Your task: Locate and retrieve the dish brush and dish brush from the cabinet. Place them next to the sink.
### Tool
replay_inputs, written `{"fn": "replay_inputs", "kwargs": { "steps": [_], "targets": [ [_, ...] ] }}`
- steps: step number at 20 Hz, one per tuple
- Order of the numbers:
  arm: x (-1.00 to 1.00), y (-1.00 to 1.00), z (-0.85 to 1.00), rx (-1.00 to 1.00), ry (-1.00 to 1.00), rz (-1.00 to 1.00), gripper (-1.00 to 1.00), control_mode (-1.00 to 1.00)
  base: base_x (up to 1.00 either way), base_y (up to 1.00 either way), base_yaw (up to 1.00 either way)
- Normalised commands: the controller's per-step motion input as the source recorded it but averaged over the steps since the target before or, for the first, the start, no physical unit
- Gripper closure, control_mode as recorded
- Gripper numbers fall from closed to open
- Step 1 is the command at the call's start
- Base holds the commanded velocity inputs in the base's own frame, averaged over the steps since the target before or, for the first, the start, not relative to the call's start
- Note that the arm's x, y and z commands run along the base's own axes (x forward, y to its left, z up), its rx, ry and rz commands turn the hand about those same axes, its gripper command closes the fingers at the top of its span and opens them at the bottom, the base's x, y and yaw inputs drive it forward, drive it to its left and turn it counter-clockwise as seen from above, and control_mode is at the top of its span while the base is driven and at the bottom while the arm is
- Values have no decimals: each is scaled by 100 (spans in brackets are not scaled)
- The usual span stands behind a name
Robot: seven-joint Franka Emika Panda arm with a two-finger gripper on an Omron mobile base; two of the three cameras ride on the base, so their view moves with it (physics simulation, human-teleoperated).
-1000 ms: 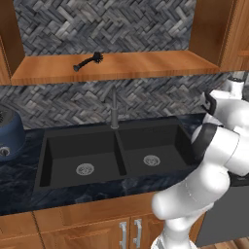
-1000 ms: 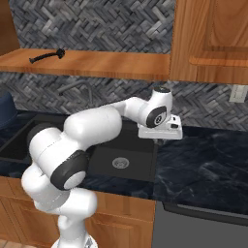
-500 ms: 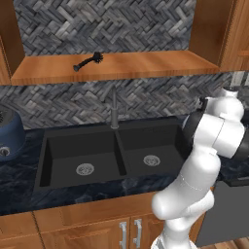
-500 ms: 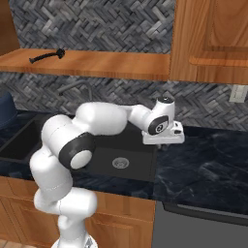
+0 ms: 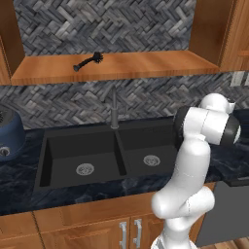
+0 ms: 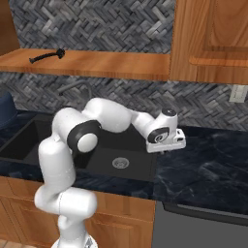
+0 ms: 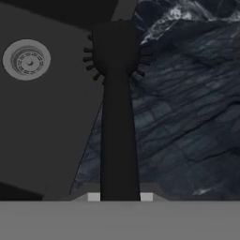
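Short dish brush [image 7: 117, 108] clamped in closed gripper [image 7: 120, 197]; long axis runs straight out along gripper, bristly head at far end, over seam between sink [image 7: 42, 103] rim and dark marble counter [image 7: 187, 122]. Right base view: gripper [image 6: 167, 147] over counter beside sink's right edge, brush hidden. Long-handled dish brush [image 5: 87, 62] lies on cabinet shelf [image 5: 146, 65], head to right.

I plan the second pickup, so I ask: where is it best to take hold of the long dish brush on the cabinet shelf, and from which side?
Probably the thin curved handle of the long dish brush, near its middle. It lies flat along the cabinet shelf, bristly head to the right, so come from the open front, fingers spanning the handle's width.
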Motion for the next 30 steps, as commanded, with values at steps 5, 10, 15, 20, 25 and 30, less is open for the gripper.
{"fn": "replay_inputs", "kwargs": {
  "steps": [5, 10, 15, 20, 25, 30],
  "targets": [
    [34, -6, -40, 0, 5, 9, 100, -100, 0, 0, 0],
    [24, -5, -39, 0, 5, 9, 100, -100, 0, 0, 0],
    [15, 0, -24, 3, 4, 10, 100, -100, 0, 0, 0],
    [6, 3, -30, 4, 3, 7, -100, -100, 0, 0, 0],
    [0, 4, -12, 4, 0, 0, -100, -100, 0, 0, 0],
    [0, 10, -4, 1, 0, -1, -100, -100, 0, 0, 0]
  ]
}}
